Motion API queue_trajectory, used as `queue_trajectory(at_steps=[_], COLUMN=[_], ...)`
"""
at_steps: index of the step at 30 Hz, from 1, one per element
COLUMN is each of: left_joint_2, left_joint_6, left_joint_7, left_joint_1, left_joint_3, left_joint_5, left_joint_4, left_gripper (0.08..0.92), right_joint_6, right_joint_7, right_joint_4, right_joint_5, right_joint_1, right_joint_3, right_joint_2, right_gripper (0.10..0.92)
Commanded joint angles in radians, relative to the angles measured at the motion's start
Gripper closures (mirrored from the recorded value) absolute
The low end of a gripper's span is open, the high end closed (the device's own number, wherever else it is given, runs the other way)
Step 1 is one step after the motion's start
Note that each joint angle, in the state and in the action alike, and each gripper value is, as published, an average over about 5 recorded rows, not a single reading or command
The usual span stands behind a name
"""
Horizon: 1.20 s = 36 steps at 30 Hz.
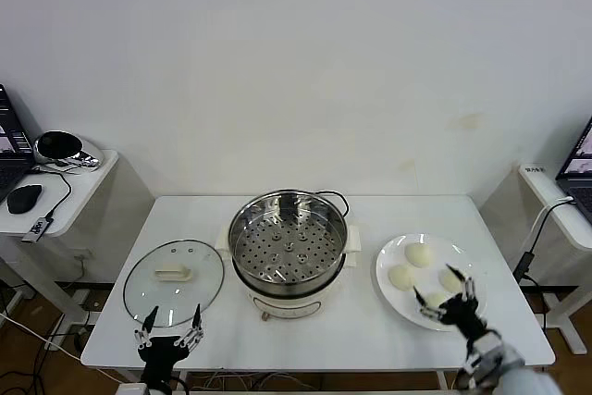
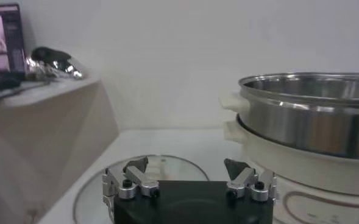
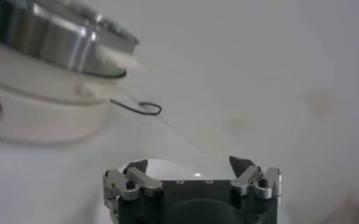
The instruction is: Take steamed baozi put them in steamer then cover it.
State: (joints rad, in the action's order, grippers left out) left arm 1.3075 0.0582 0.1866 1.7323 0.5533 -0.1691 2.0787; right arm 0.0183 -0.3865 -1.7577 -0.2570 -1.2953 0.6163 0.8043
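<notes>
Right gripper point(image 1: 447, 295) is hovering with its fingers spread wide over the near edge of the white plate point(image 1: 396, 295), well above the nearest of the four steamed baozi point(image 1: 437, 301); I am seeing nothing between the fingers yet. Left gripper point(image 1: 169, 324) is waiting at the near table edge, fingers also spread and empty, just in front of the cover point(image 1: 174, 282), which is lying flat on the table point(image 1: 370, 335) left of the steamer point(image 1: 288, 240).

What I am worrying about: the buns are lying close together on the plate, so in my judgement a descent slightly off centre would be nudging a neighbour or pushing one toward the rim. They look soft, so closing too hard would be denting the dough, and closing too lightly would be letting it slip on the way across. The steamer wall is standing tall between plate and tray, so a low carry would be clipping the rim or the side handle point(image 1: 352, 238).

Around the work, a black cable point(image 3: 139, 108) is trailing behind the steamer, clear of the path. Side tables are flanking the workspace, the left one point(image 1: 69, 191) carrying a mouse point(image 1: 23, 197) and a shiny object point(image 1: 59, 147); neither is getting in my way.
</notes>
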Motion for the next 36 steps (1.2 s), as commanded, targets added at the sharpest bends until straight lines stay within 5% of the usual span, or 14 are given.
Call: queue_trajectory(at_steps=[1, 9, 18, 36], left_joint_2=[-0.01, -0.006, -0.005, -0.006], left_joint_6=[0.006, 0.008, 0.009, 0.012], left_joint_7=[-0.014, 0.02, 0.035, 0.03], left_joint_1=[-0.002, -0.026, -0.04, -0.044], left_joint_3=[0.014, 0.034, 0.056, 0.078], left_joint_5=[0.04, 0.032, 0.021, 0.033], left_joint_4=[-0.003, -0.015, -0.02, -0.022], left_gripper=[0.177, 0.177, 0.177, 0.177], right_joint_6=[0.046, 0.138, 0.03, 0.003], right_joint_7=[-0.169, -0.477, -0.748, -0.758], right_joint_4=[0.099, 0.275, 0.524, 0.775], right_joint_5=[-0.177, -0.162, -0.159, -0.135], right_joint_1=[0.21, 0.659, 1.076, 1.192], right_joint_3=[-0.021, -0.425, -0.89, -1.114], right_joint_2=[-0.25, -0.337, -0.238, 0.018], right_gripper=[0.203, 0.203, 0.203, 0.203])
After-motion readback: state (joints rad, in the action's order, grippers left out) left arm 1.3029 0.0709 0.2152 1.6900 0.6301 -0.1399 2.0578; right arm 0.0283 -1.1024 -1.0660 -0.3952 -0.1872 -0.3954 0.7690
